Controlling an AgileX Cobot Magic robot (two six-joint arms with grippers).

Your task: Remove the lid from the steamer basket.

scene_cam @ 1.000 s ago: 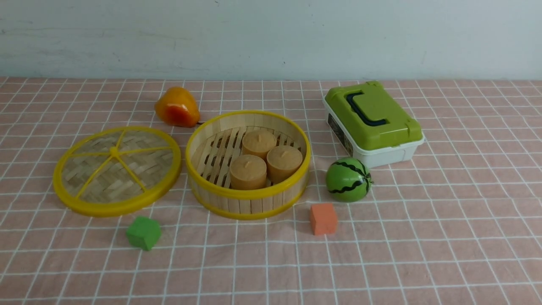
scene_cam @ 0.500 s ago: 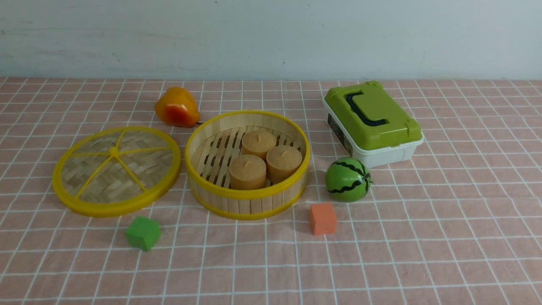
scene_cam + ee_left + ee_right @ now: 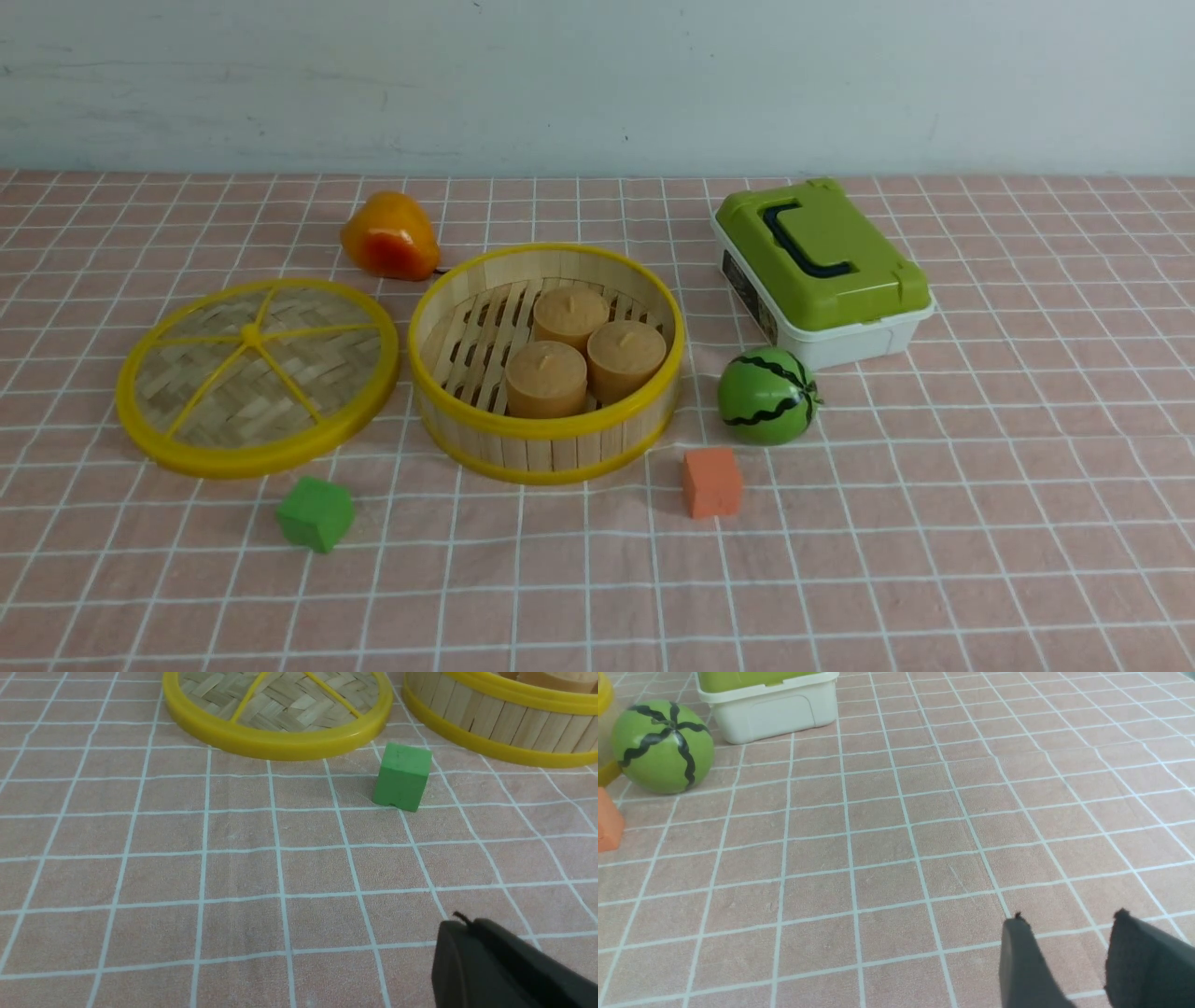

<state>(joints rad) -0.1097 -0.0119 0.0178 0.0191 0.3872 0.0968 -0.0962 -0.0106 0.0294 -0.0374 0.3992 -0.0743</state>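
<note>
The lid (image 3: 257, 376) is already off. It lies flat on the counter (image 3: 934, 523), just beside the steamer basket (image 3: 547, 364) and not quite touching it. The basket is open, with three tan cakes (image 3: 583, 352) inside. The job looks done.

The left tool (image 3: 472, 947) is pulled back, low over bare cloth. Its two sides are pressed together and it holds nothing. The lid sits ahead of it, and a green block (image 3: 402, 782) sits between the tool and the lid's near rim. The basket is ahead and off to one side.

The right tool (image 3: 1069, 947) shows a small gap between its two dark fingers (image 3: 1020, 956). Nothing is in that gap. Ahead of it there is lots of bare cloth, and far ahead are a toy watermelon (image 3: 662, 746) and a white box (image 3: 773, 707). An orange block (image 3: 607, 821) peeks in at the edge.

What could go wrong? If the left tool went straight ahead, it would bump the green block and push it into the lid. The lid could then slide against the basket. If the right tool reached far ahead, it could roll the watermelon, because it is round.

There is plenty of open room near both tools. The crowded part is farther out, around the basket.
</note>
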